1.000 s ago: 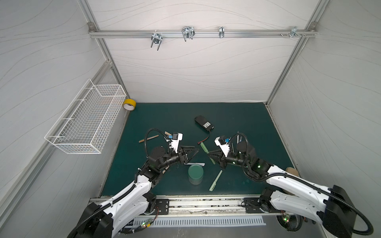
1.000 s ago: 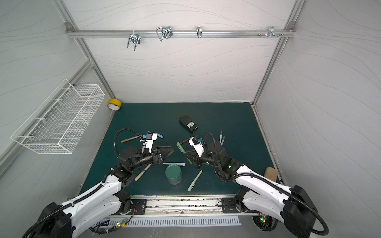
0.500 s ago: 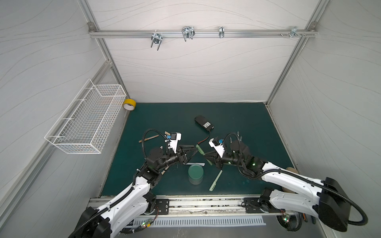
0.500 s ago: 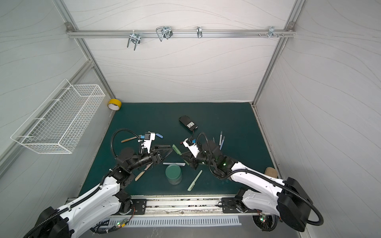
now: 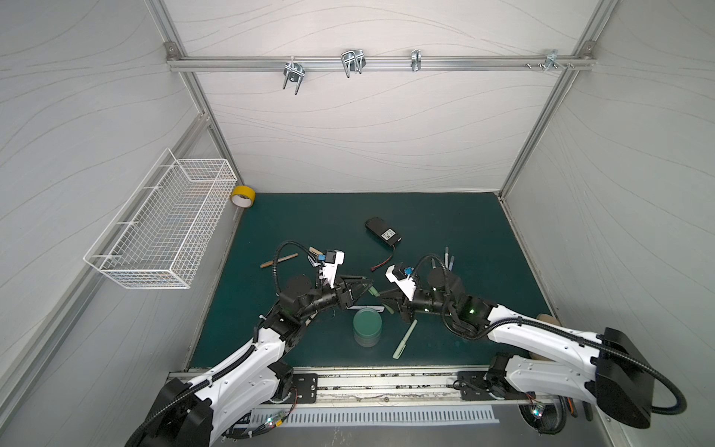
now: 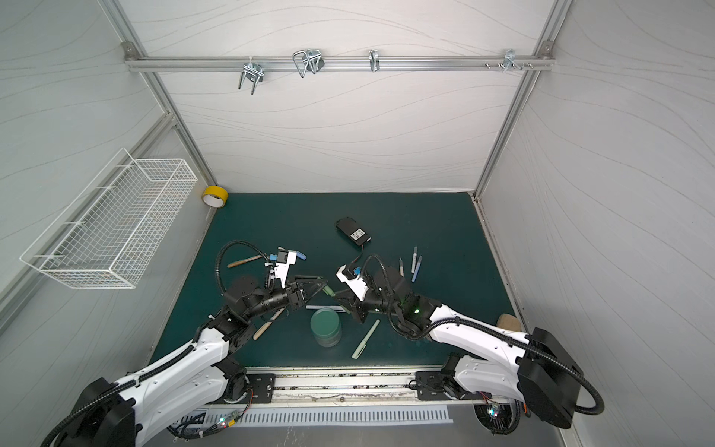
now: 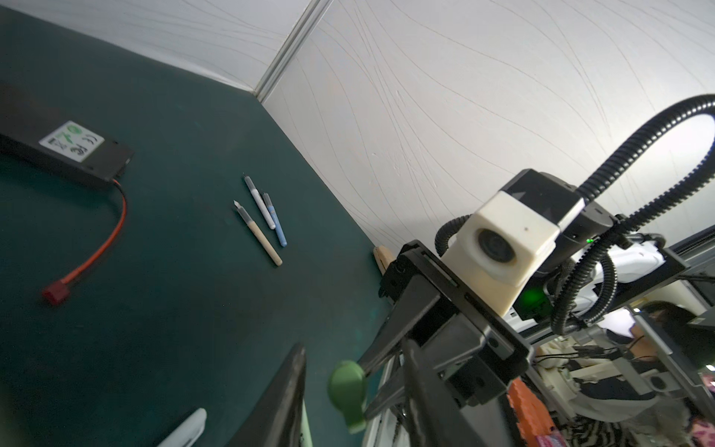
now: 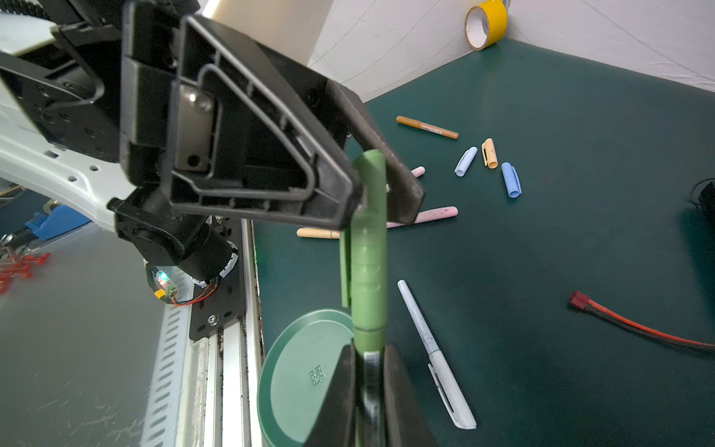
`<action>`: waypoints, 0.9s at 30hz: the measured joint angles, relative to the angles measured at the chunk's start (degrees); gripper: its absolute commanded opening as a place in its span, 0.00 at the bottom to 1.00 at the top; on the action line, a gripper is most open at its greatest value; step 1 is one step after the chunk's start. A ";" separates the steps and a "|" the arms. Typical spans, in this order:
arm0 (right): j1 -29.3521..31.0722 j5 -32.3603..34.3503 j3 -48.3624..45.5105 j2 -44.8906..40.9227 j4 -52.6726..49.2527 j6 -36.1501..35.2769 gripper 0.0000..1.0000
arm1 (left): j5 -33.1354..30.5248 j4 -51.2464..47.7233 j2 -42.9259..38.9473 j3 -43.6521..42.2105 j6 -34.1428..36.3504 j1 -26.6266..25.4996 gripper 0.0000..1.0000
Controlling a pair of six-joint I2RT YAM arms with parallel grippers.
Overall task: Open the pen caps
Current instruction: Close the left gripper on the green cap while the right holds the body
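Note:
My right gripper (image 8: 369,352) is shut on the body of a green pen (image 8: 369,338), held above the mat between the two arms in both top views. The pen's green cap (image 8: 369,251) points at my left gripper (image 8: 377,189), whose jaws stand on either side of the cap's end. In the left wrist view the cap (image 7: 346,387) sits between those jaws with a gap on each side. Loose caps lie on the mat: light blue (image 8: 465,160), tan (image 8: 489,153), blue (image 8: 510,180). Three uncapped pens (image 7: 257,236) lie far right.
A round green container (image 5: 366,325) stands just below the held pen. A pale green pen (image 5: 404,339) and a grey-white pen (image 8: 437,356) lie beside it. The black battery pack (image 5: 383,231) with its red wire, yellow tape (image 5: 243,196) and a wire basket (image 5: 162,224) are farther off.
My right gripper has carried the green pen leftward to the left gripper. The left jaws are still open around the cap's end.

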 measured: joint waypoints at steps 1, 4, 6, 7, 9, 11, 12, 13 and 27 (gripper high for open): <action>0.11 0.04 0.00 0.07 0.00 -0.07 0.00 | 0.13 0.02 0.37 0.00 0.09 -0.11 0.34; 0.31 0.09 0.00 0.13 0.00 -0.39 0.00 | 0.44 0.00 1.38 0.02 0.04 -0.39 0.29; 0.39 0.15 0.02 0.13 0.00 -0.42 0.00 | 0.63 -0.02 1.97 0.07 0.11 -0.59 0.26; 0.44 0.17 0.02 0.13 0.00 -0.42 0.00 | 0.74 -0.04 2.25 0.11 0.20 -0.72 0.23; 0.48 0.42 0.04 0.15 -0.02 -0.42 0.02 | 0.98 -0.04 2.67 0.35 0.39 -0.98 0.15; 0.50 0.61 0.04 0.20 0.00 -0.44 0.16 | 0.94 -0.24 2.89 0.81 0.72 -1.18 0.07; 0.52 0.87 0.11 0.17 0.07 -0.48 0.30 | 0.85 -0.24 2.91 0.87 0.68 -1.22 0.05; 0.52 1.07 0.11 0.15 0.09 -0.48 0.40 | 0.72 -0.22 2.89 0.87 0.92 -1.22 0.05; -3.26 -8.31 0.22 -6.14 -3.91 -0.61 0.48 | -1.03 -1.60 -0.24 0.87 1.11 -1.38 0.00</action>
